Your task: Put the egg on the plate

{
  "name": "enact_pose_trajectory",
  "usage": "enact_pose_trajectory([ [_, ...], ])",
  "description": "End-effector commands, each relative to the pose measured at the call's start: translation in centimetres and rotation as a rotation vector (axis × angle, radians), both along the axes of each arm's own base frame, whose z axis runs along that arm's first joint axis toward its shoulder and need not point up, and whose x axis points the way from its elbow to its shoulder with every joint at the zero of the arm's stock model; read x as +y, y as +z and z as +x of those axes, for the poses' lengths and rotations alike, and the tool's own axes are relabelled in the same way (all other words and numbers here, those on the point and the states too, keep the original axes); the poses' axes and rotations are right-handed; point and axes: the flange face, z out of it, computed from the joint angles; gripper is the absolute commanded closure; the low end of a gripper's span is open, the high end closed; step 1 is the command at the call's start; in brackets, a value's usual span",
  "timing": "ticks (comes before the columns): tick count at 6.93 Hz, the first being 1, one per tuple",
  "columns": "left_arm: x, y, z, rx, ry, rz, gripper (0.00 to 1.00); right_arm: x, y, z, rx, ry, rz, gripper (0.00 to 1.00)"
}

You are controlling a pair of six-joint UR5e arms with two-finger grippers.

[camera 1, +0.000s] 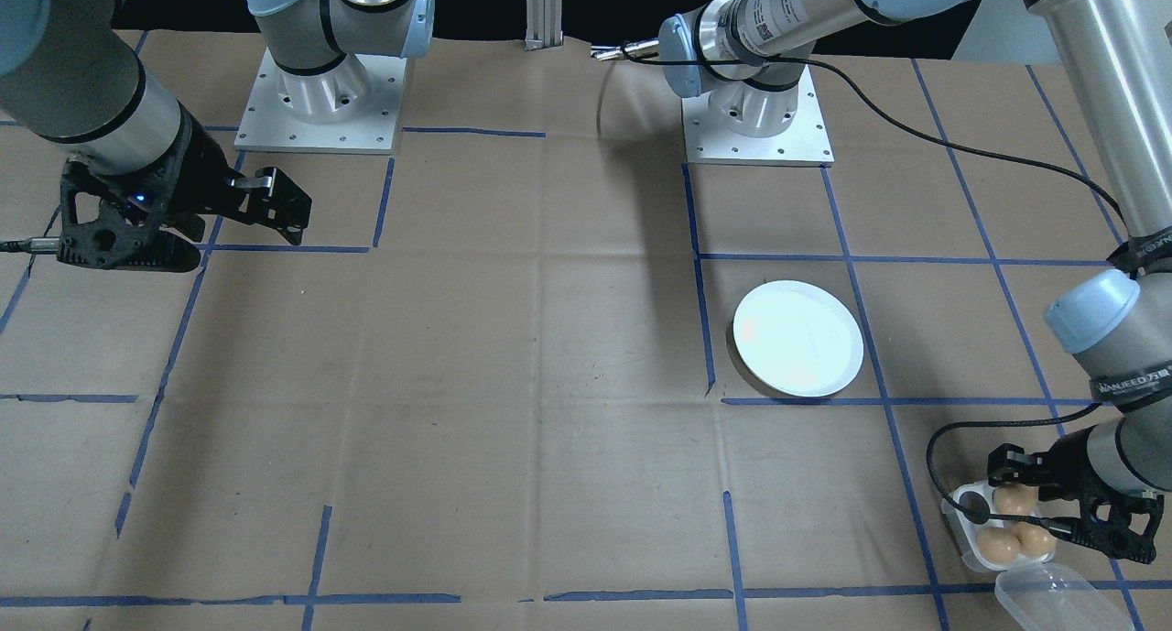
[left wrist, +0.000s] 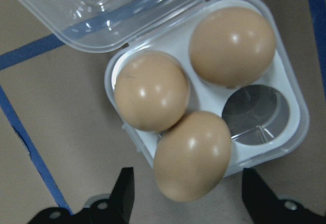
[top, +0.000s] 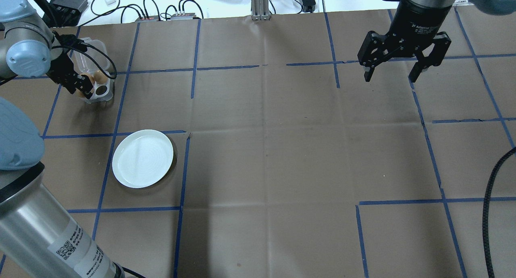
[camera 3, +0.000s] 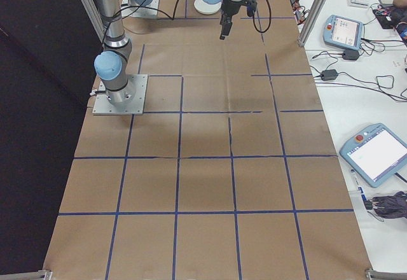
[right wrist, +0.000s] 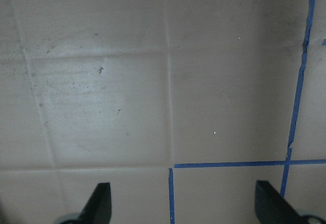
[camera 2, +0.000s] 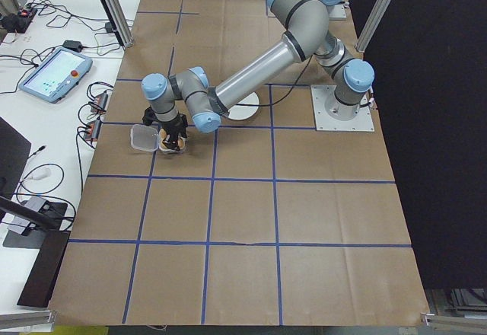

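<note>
Front view: the left hand [camera 1: 1053, 512] hangs right over the egg tray [camera 1: 972, 514] at the near corner on the picture's right; three eggs sit in it, and one egg [camera 1: 1013, 500] lies close under the fingers. The plate [camera 1: 797, 339] lies bare on the tabletop [camera 1: 513, 384], near the tray, toward the robot's base and the tabletop's middle.

Front view, far side: the right hand [camera 1: 275, 212] hovers well apart from tray and plate, fingers spread, holding nothing.

Overhead view: left hand [top: 82, 87] is down at the tray [top: 100, 90], its clear lid [top: 90, 54] flipped open behind it. Plate [top: 142, 158] is near, on the robot's side of the tray. Right hand [top: 393, 72] is spread wide over bare paper across the tabletop. The left arm is plainly the nearer one.

Left side view: the near arm reaches out to the tray [camera 2: 173, 143]; the plate [camera 2: 245, 112] peeks out behind the forearm.

Right side view: the plate [camera 3: 208, 3] shows small at the far end; too small to tell more.

Left wrist view: the nearest egg [left wrist: 192, 155] sits straight ahead between the two dark fingertips [left wrist: 124, 189], its long axis tilted and a little off-centre in its cup. Fingers are spread wider than the egg and touch nothing. One cup [left wrist: 255, 114] is empty.

Right wrist view: only paper and blue tape [right wrist: 229, 164] between spread fingertips.

Judgement: the coming move looks like a straight drop onto that nearest egg, then a short carry to the plate.
</note>
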Motion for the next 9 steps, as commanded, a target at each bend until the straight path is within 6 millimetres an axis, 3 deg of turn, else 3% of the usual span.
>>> enact_pose_trajectory([
  [1, 0.02, 0.05, -0.04, 0.001, 0.017, -0.001, 0.32, 0.0, 0.01, 0.0, 0.0, 0.0, 0.0, 0.0],
  [3, -0.06, 0.24, -0.12, 0.011, 0.016, -0.006, 0.25, 0.0, 0.01, 0.01, -0.001, 0.0, 0.0, 0.0],
  [9, -0.73, 0.81, -0.2, 0.033, 0.019, -0.045, 0.25, 0.0, 0.01, 0.0, 0.0, 0.0, 0.0, 0.0],
])
